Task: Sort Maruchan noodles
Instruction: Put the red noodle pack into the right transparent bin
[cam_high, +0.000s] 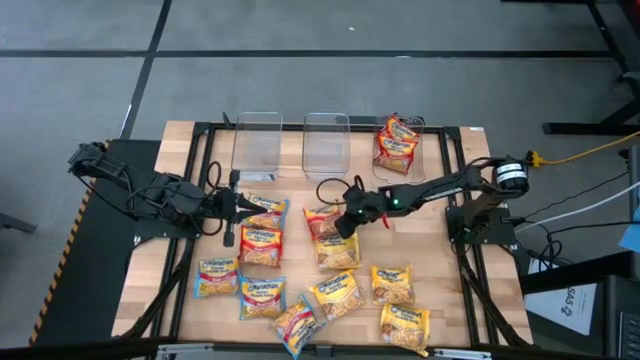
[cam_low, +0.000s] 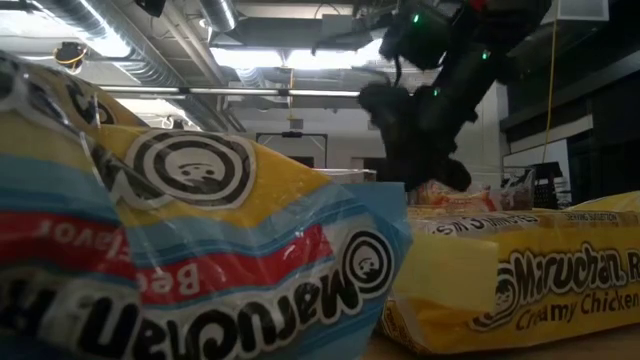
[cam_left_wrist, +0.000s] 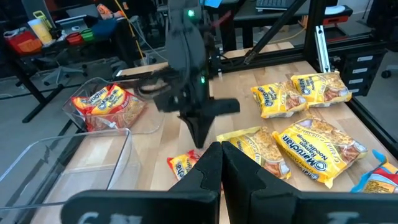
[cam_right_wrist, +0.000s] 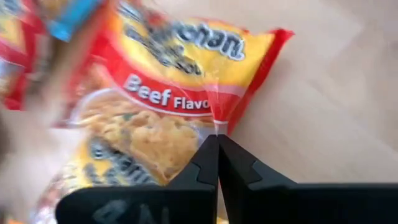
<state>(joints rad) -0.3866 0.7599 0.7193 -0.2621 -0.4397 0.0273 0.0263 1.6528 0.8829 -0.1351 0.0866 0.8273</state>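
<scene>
Right tool, fingers pressed together, hangs over a red-trimmed, crinkly Beef-flavor noodle packet.

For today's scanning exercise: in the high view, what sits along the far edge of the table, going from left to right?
Empty clear bin → second empty clear bin → third bin, holding red-trimmed noodle packets. Both arms work nearer the camera, below this row.

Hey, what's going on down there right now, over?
Right gripper over red beef packet, jaws shut, nothing held. Left gripper shut, waiting. Red packets in right bin. No obstruction.
</scene>
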